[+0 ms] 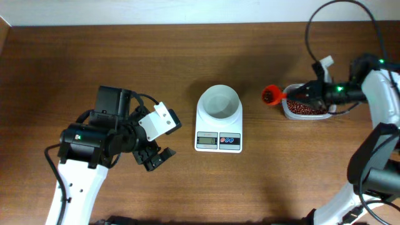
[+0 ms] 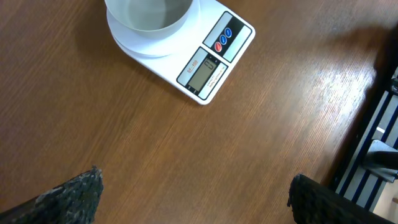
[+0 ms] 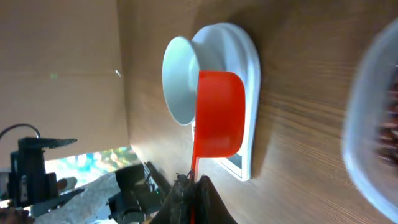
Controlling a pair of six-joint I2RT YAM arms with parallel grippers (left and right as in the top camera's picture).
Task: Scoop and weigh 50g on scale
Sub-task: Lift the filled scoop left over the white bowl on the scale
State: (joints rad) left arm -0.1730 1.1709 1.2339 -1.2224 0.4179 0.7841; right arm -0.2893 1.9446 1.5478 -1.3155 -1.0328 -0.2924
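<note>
While both arms hang over table (image 1: 187, 56), count stands: one scale (image 1: 218, 140), one white bowl (image 1: 219, 102), one clear tub (image 1: 286, 114), one red scoop (image 1: 271, 95), two grippers. Scale at centre of overhead frame, bowl on its platform, bowl looks empty. Tub at frame right, red beans (image 1: 306, 109) inside. Right gripper (image 1: 299, 95) clamped on scoop handle, scoop between tub and bowl, something dark inside. Left gripper (image 1: 156, 158) lower left of scale, fingers spread wide, holding nothing.

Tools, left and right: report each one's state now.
Left tool: open, holding nothing.
Right tool: shut on the red scoop, by its handle.
</note>
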